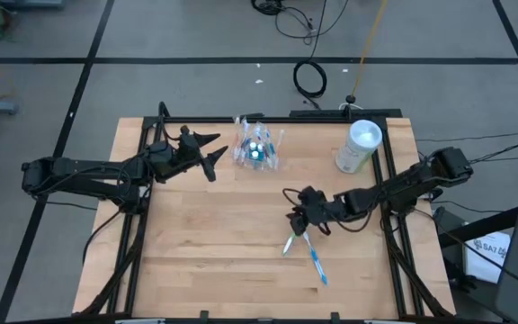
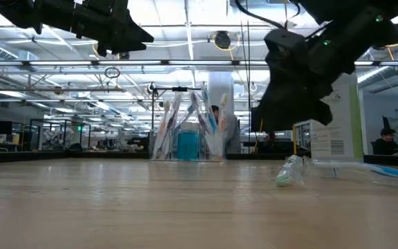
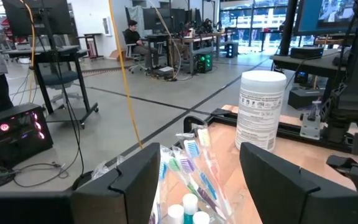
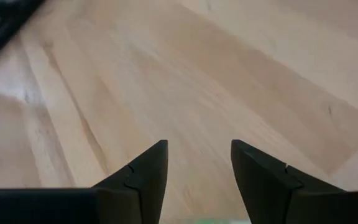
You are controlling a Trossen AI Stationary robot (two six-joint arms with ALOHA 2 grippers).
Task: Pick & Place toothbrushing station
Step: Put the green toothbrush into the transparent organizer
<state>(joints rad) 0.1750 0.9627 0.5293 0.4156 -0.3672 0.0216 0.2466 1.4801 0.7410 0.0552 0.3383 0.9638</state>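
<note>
The right claw (image 1: 297,214) hangs low over the wooden desk (image 1: 205,252), right of centre, its two dark fingers (image 4: 143,171) spread apart with bare wood showing between them and nothing held. Just beside it on the near side lie two toothbrushes: a green-and-white toothbrush (image 1: 291,241) angled to the left and a blue toothbrush (image 1: 317,262) angled to the right, their far ends close together below the claw. In the low view the green bristle head (image 2: 287,174) rests on the desk under the dark claw; whether the claw touches the brushes is hard to make out from here.

The left claw (image 1: 212,153) waits raised toward the far left of the desk, fingers wide apart and empty, pointing at the clear holder (image 1: 257,148) that stands at the far middle, packed with wrapped toothbrushes around small white-capped bottles of blue liquid. A white wipes canister (image 1: 359,146) stands upright at the far right, well apart from the holder.
</note>
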